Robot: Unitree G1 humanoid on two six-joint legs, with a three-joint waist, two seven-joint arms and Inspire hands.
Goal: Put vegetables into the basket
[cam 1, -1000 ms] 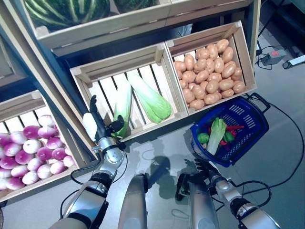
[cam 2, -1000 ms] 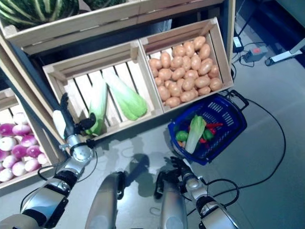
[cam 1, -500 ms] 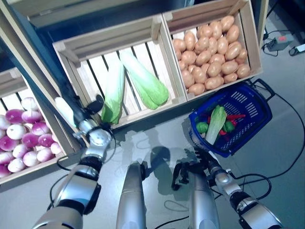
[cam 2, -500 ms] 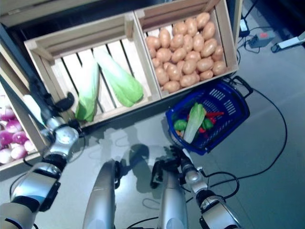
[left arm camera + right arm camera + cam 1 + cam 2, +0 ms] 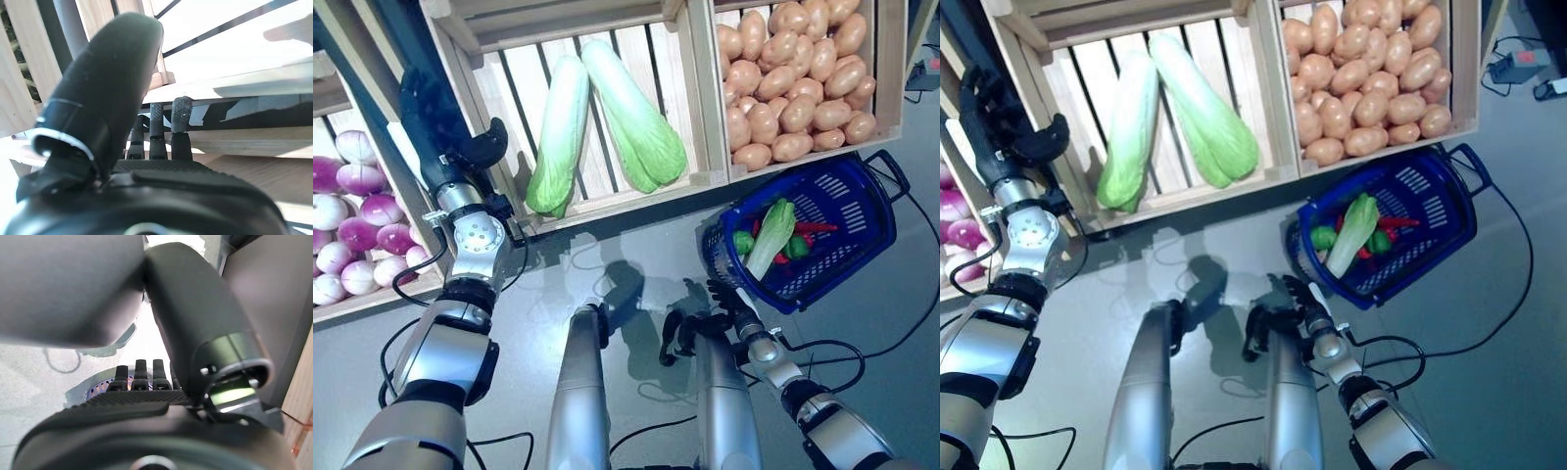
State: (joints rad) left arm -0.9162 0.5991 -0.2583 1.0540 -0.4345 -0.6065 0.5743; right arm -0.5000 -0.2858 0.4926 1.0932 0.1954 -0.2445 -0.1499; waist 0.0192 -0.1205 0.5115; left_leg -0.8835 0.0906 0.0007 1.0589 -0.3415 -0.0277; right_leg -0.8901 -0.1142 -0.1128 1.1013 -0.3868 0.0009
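The blue plastic basket (image 5: 889,211) stands on the floor at the right, below the stand. In it lie a pale green cabbage (image 5: 771,238), a round green vegetable (image 5: 743,242) and a red pepper (image 5: 815,227). My left hand (image 5: 438,127) is raised at the left front corner of the slatted crate (image 5: 607,196), fingers straight, thumb out and empty. A long green cabbage (image 5: 558,137) lies in that crate just right of the thumb. My right hand (image 5: 729,299) is low, just before the basket's near rim, fingers straight (image 5: 139,374) and empty.
The wooden stand's crates run across the back, with a second crate (image 5: 891,69) right above the basket. A dark post (image 5: 406,39) stands behind my left hand. Another crate (image 5: 372,294) lies at the left. Grey floor (image 5: 636,284) spreads in front.
The camera has moved closer to the stand. My left hand has moved along the crate's left corner, away from the cabbage's tip. My right hand stays by the basket's rim.
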